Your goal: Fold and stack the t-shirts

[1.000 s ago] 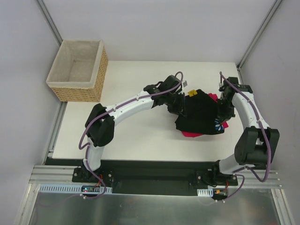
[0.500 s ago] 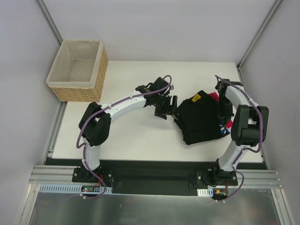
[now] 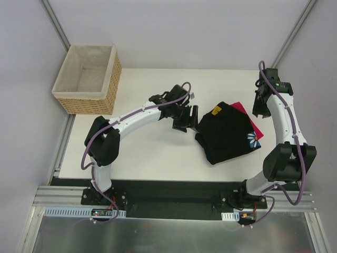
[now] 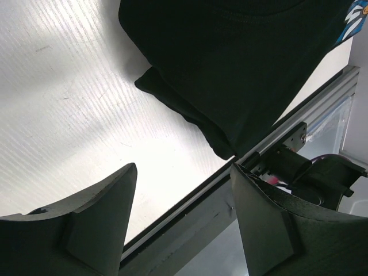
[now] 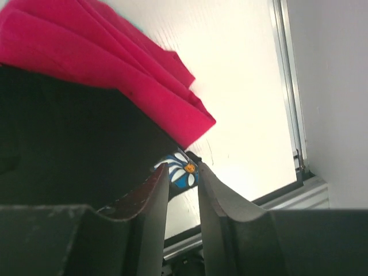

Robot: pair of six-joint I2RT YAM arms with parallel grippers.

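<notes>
Left gripper (image 3: pixel 185 117) pulled back just left of black t-shirt (image 3: pixel 226 134); jaws spread wide, nothing held, nothing touched. Black t-shirt now released, laid folded on table (image 3: pixel 147 153) over pinkish-red t-shirt (image 3: pixel 245 110), red edge left showing at far right. Stack judged essentially made. Right gripper (image 5: pixel 183 168) lifted clear toward far right corner, jaws parted narrowly, empty.
</notes>
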